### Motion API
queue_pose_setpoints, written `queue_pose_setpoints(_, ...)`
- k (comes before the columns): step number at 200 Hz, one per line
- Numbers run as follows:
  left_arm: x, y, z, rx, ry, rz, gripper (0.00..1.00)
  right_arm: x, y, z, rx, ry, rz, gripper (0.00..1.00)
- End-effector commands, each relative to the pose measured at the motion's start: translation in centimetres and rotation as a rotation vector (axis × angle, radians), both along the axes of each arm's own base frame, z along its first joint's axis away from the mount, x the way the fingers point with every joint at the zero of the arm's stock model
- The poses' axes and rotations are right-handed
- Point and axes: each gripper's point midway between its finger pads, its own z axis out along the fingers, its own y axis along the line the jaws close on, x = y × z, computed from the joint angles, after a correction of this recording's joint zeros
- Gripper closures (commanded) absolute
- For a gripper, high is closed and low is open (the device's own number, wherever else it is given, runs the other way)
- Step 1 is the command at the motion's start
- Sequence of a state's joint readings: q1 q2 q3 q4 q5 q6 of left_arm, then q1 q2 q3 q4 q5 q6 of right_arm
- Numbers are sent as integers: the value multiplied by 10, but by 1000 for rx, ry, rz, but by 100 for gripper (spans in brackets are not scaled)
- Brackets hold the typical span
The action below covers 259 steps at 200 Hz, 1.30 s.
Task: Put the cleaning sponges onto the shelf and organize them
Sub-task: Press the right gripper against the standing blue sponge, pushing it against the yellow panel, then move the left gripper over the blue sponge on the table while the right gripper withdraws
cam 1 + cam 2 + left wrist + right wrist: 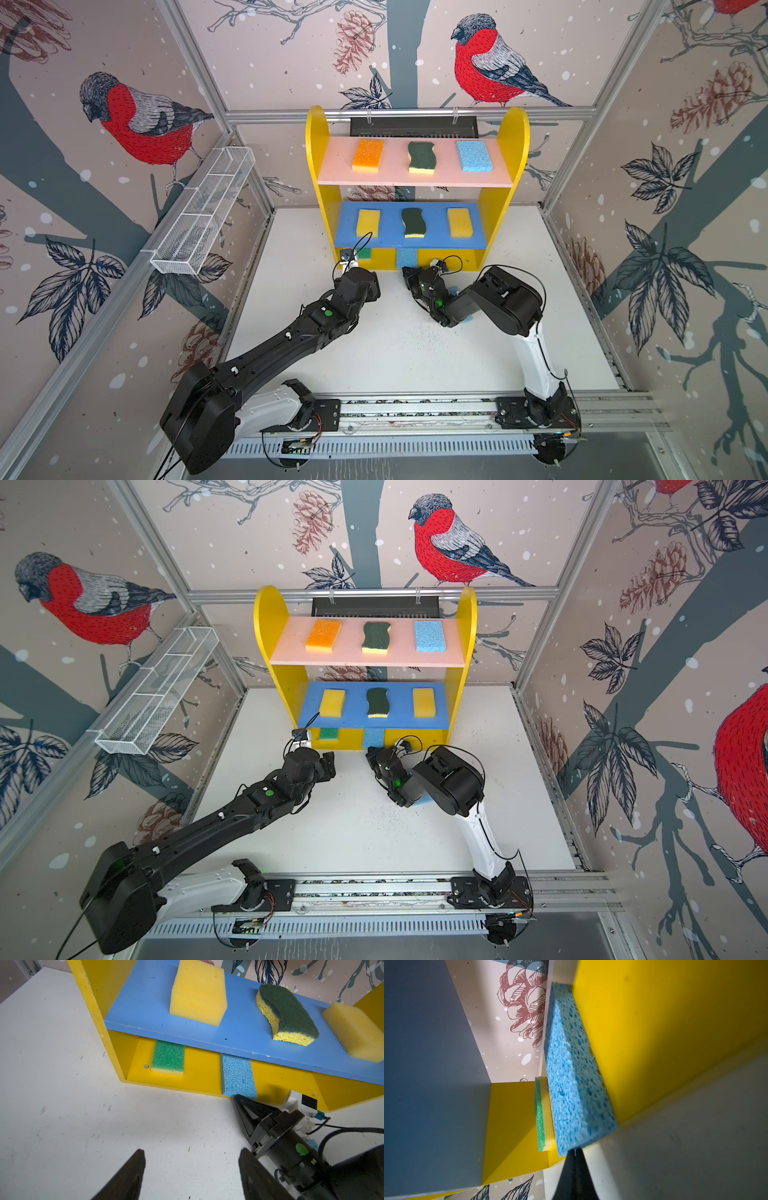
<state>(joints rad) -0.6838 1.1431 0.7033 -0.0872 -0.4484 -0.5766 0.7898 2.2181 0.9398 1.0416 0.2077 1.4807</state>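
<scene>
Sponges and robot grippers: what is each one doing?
Pink board sponges: three, flat.
Blue board sponges: three, flat.
Green sponge: fully on base.
Light blue sponge: on base, poking out.
Table sponge: under right arm.
Left gripper: jaws open, empty.
Right gripper: jaws shut, tip at light blue sponge.

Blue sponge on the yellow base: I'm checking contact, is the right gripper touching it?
Touching: right wrist view shows the right gripper tip against the blue sponge edge.
</scene>
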Motion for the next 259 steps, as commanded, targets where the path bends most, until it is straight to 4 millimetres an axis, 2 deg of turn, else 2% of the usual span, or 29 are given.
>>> queue_pose_setpoints(1,1,2,2,-18,-13,18,28,-9,-23,-52,-164,138,-36,98)
queue_pose_setpoints(63,1,-4,-9,-36,7,2,28,3,-29,-49,-187,127,-61,98)
queue_pose_setpoints(118,1,-4,-15,-39,19,6,29,10,-20,-57,-179,133,-29,98)
queue_pose_setpoints(160,3,-4,-17,-32,20,8,29,6,-16,-55,-176,134,-4,98)
queue_pose_setpoints(202,2,3,-16,-2,17,32,27,-9,-15,-35,-222,97,30,97)
queue_pose_setpoints(227,-1,9,-14,27,11,36,25,-18,-16,-11,-230,52,56,97)
queue_pose_setpoints(259,-7,10,-11,32,20,13,20,-27,-12,17,-289,4,151,90)
